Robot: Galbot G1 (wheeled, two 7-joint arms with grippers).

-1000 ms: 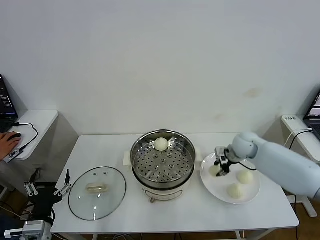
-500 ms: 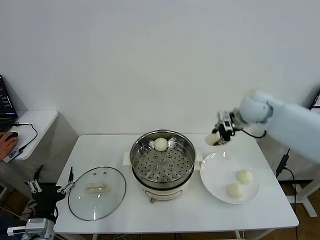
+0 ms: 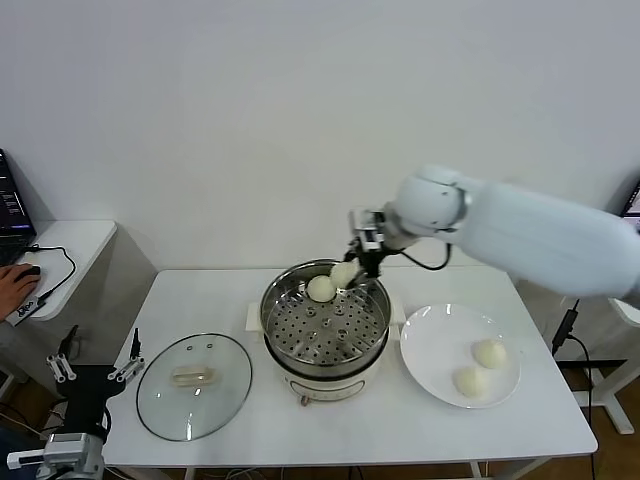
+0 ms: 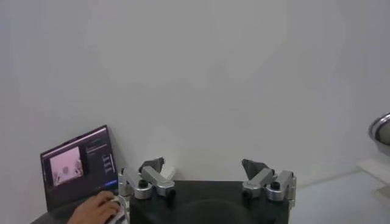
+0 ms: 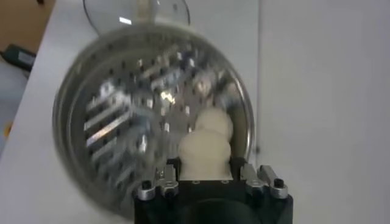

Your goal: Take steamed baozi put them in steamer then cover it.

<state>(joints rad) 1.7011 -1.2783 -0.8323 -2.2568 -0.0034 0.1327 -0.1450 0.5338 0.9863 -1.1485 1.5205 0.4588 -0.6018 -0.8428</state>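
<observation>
Head view | right gripper (image 3: pixel 352 268), clamped on a baozi (image 3: pixel 344 273), has swung from plate (image 3: pixel 432 340) to steamer (image 3: pixel 325 318) rim, beside one inside (image 3: pixel 321 288) | left gripper (image 3: pixel 92 371) parked, spread | cover (image 3: pixel 194 385) off.

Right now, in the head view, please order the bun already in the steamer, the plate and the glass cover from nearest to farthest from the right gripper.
From the right gripper, which holds a bun:
1. Bun in the steamer, just beside it at the back.
2. Plate, on the robot's right.
3. Glass cover, on its left, farthest.
</observation>
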